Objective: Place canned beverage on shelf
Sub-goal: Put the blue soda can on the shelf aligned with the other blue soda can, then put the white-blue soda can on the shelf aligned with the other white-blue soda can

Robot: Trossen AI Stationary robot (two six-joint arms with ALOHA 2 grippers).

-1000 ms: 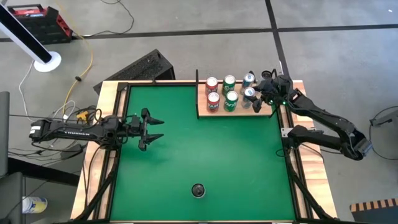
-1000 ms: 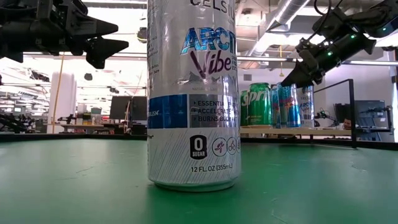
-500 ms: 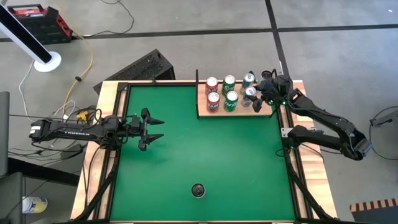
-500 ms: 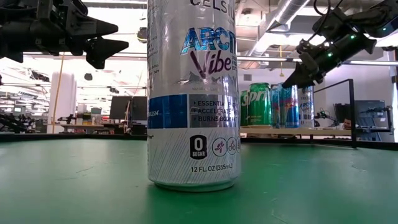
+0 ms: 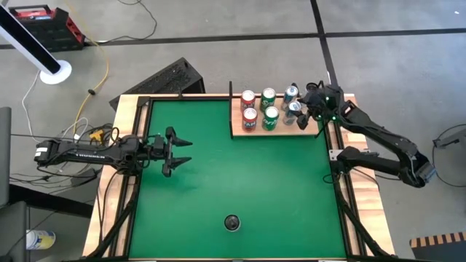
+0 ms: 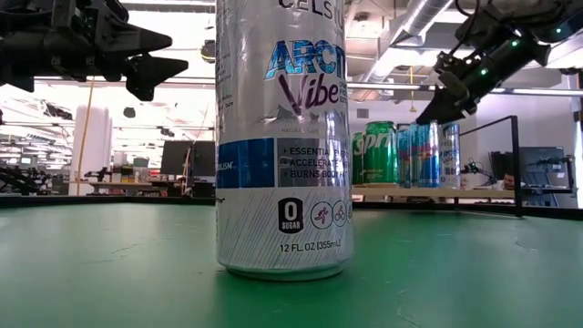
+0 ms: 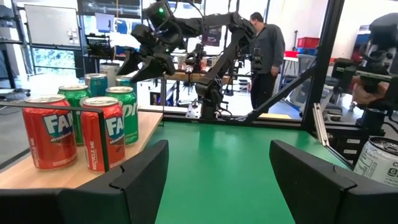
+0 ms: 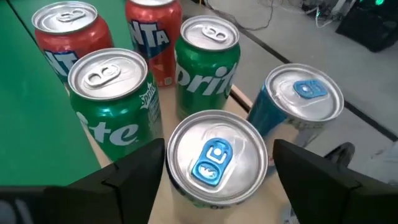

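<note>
The shelf (image 5: 314, 129), a light-wood plank with black edging, stands at the table's far right. On it stand two red cans (image 5: 249, 116), two green cans (image 5: 271, 115) and two silver-blue cans (image 5: 293, 108). My right gripper (image 8: 214, 177) is open above the nearer silver can (image 8: 216, 155), one finger on either side of its top and clear of it. In the low view it (image 6: 430, 109) hangs above the can row. Another silver can (image 5: 231, 222) stands upright on its base near the table's front edge. My left gripper (image 5: 186, 151) waits open over the table's left part.
The tall silver can (image 6: 282, 137) stands close in front of the low camera. A black upright post (image 6: 518, 164) marks the shelf's end. Green table surface lies open between the shelf and the front can. A person stands in the room beyond the table (image 7: 268, 46).
My right gripper has risen a little above the cans on the shelf. The silver can below it stays standing on the shelf.
</note>
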